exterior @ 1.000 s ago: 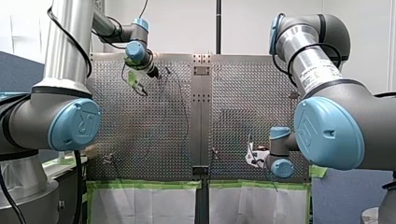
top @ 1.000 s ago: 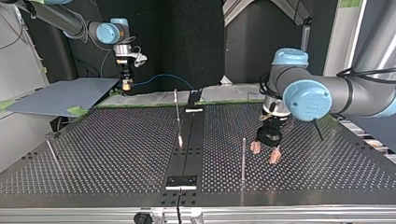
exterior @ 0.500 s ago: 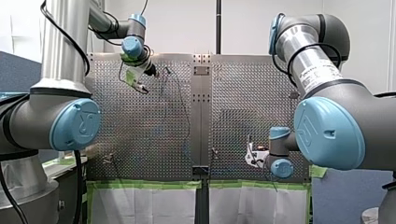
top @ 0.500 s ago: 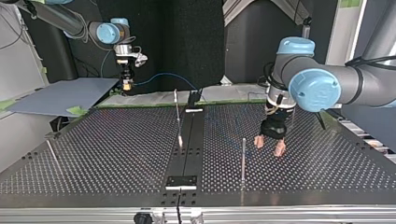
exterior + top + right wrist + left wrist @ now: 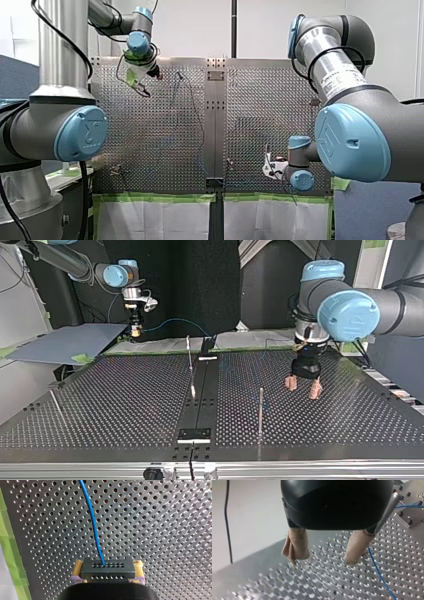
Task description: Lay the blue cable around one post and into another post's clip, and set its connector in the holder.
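Two pincers show, and they stand in unlike states. My right pincer (image 5: 108, 566) is clamped on the connector (image 5: 108, 573), a dark block with rows of small holes, gripped between yellow pads (image 5: 78, 567) on either side. The blue cable (image 5: 92, 520) leaves the block's upper face and runs on ahead of the fingers over the upright perforated panel (image 5: 162, 530), which has green tape (image 5: 10, 542) along one edge. In the top view this pincer (image 5: 134, 331) hangs at the far left, beyond the panel's far edge, pointing down. The cable (image 5: 175, 321) arcs from it through the air toward the middle of that edge. My left pincer (image 5: 324, 558) is spread wide, with nothing between its beige pads (image 5: 295, 546). A stretch of the cable (image 5: 378, 572) lies on the panel just beside one finger, outside the gap. Whether the pad tips touch the surface cannot be told from the left wrist view. In the top view the left pincer (image 5: 302, 386) points down, low over the panel's right half. It stands apart from the upright post (image 5: 260, 407) at its left, and a leaning post (image 5: 190, 360) rises near the dark middle strip. The cable bends round the upright post.
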Available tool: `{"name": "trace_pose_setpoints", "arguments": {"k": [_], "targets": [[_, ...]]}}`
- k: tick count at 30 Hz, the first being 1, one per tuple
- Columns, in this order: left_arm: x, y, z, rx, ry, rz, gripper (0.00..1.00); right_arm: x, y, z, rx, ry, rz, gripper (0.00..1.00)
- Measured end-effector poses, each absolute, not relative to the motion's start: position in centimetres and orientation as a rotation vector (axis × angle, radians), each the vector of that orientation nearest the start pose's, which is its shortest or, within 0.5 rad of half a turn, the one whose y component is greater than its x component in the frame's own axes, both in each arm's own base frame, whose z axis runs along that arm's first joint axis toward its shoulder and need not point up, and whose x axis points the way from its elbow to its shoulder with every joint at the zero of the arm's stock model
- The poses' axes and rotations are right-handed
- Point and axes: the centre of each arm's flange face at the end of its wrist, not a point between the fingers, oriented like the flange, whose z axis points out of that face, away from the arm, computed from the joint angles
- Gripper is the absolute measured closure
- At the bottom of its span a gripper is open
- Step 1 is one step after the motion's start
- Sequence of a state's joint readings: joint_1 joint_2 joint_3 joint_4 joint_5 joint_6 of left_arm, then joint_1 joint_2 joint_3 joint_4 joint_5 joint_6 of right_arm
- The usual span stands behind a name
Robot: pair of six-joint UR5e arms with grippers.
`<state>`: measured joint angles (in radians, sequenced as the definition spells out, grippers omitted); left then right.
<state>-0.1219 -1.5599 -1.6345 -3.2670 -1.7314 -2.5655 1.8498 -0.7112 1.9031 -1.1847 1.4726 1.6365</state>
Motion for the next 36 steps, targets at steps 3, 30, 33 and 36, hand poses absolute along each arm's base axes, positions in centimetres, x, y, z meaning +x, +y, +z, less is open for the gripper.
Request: {"name": "trace_pose_setpoints", "arguments": {"k": [3,30,33,36], "targets": [[44.3,-17.2,45.7,-0.853,1.563,-0.634,0.0,29.2,-50.5,-2.5,1.463,-1.074,1.52,1.0],[41.9,-19.6,53.4,-0.609,1.651,-0.48,0.0,28.4,-51.6,-2.2,1.428,-1.117,1.515,1.0],[41.6,-20.2,54.5,-0.562,1.669,-0.488,0.0,28.4,-51.6,-2.3,1.43,-1.119,1.514,1.0],[41.2,-20.7,55.4,-0.518,1.686,-0.497,0.0,28.4,-51.6,-2.3,1.431,-1.119,1.513,1.0]]}}
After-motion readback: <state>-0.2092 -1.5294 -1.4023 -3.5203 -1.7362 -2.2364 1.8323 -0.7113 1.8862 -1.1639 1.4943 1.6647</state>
